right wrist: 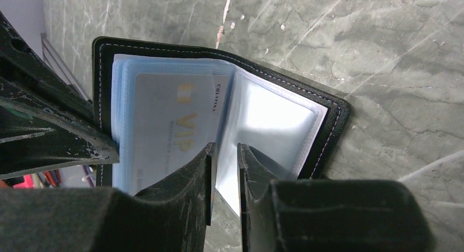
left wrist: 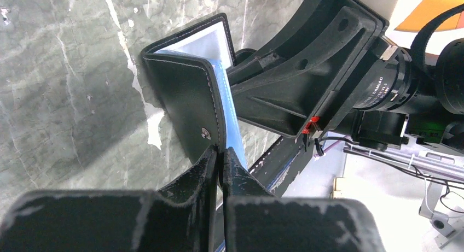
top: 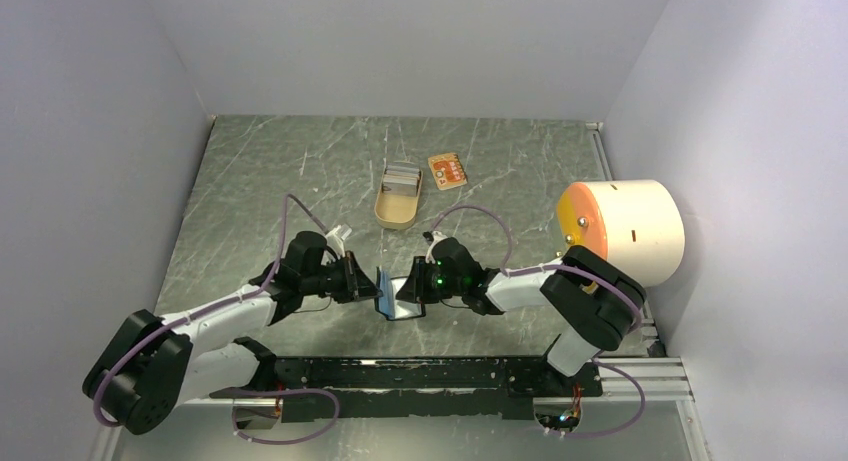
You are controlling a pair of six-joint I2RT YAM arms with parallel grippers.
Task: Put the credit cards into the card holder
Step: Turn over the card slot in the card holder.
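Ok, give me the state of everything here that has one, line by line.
card holder: open, held up between both end effectors.
grey-white card: slotted into the card holder.
tan-orange card: flat on the table, not in.
tin: open, on the table.
left end effector: shut on the card holder's cover.
right end effector: slightly open around a clear sleeve.

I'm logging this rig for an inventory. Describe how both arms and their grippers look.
The left arm and right arm have white links between bulky black joint housings, with purple cables looping alongside. The left gripper and right gripper are black, their flat fingers scuffed pale at the edges. A green light glows on the right wrist, whose motor bears white lettering.
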